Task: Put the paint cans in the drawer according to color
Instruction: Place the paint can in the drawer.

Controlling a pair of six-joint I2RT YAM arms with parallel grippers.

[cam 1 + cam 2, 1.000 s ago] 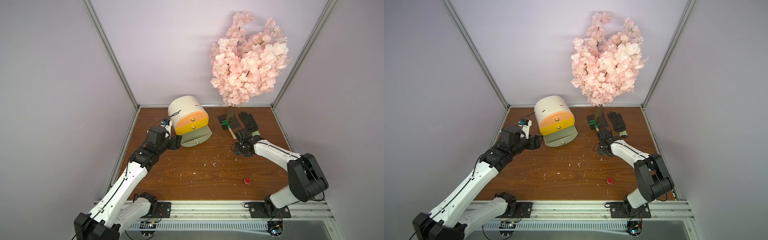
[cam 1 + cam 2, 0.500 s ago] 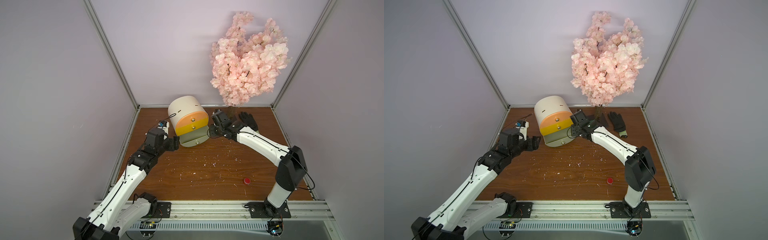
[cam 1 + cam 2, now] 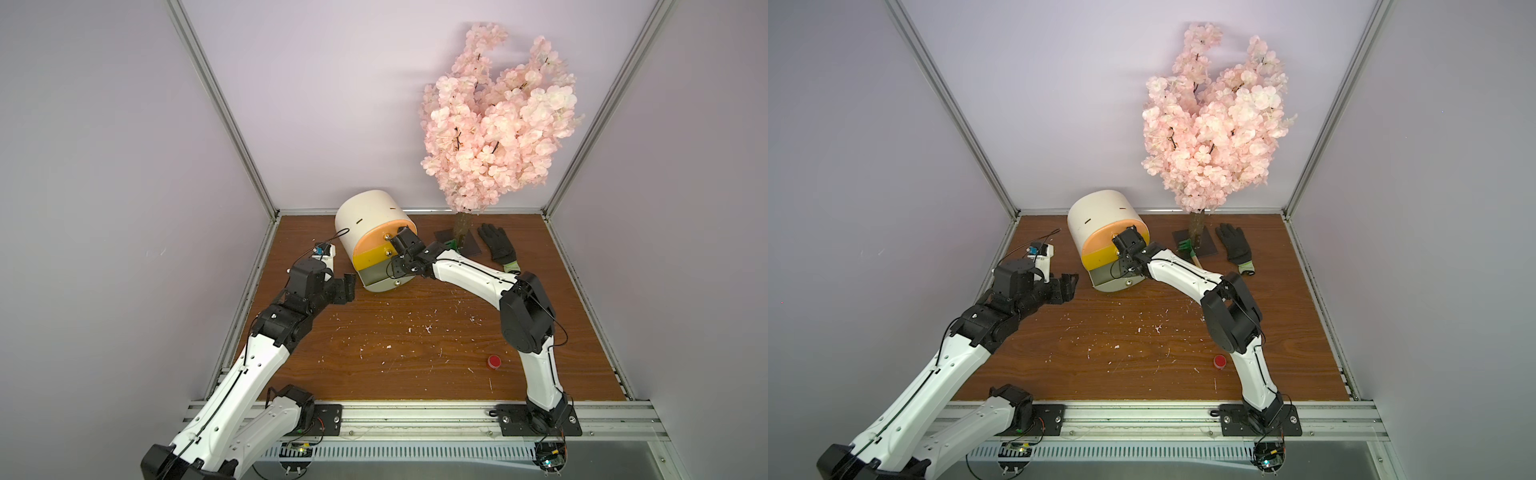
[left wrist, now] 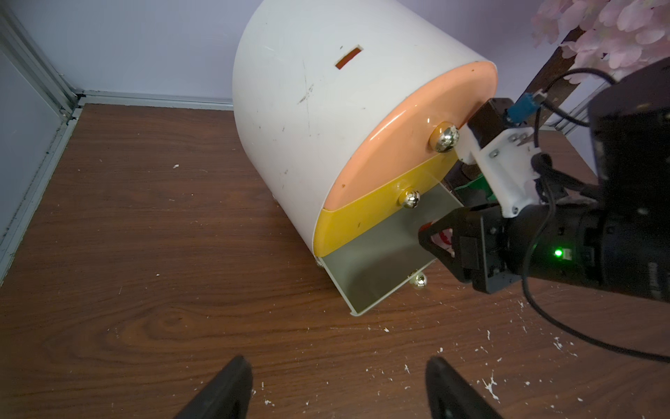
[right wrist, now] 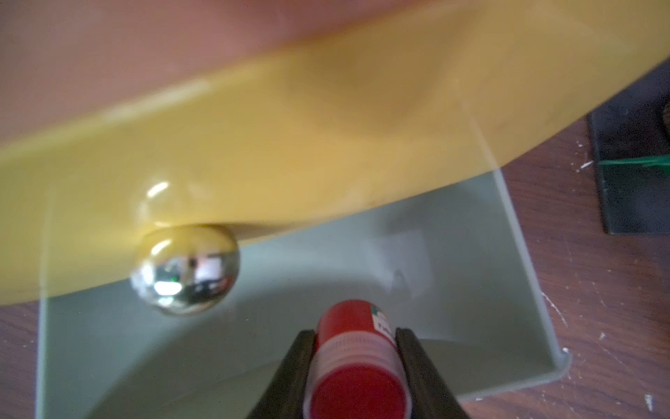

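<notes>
Red can (image 5: pixel 357 395) over open grey drawer (image 4: pixel 377 261)
Right pincer (image 5: pixel 355 333) clamps it, newly in from front right; left pincer (image 4: pixel 337 366) apart.

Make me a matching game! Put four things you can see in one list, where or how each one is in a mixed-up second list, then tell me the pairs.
Things:
1. right claw
2. grey drawer
3. yellow drawer
4. black glove

Where or how:
A. pushed shut
B. lying on the table beside the blossom tree
C. gripping a red paint can
D. pulled out

Pairs: 1-C, 2-D, 3-A, 4-B
</notes>
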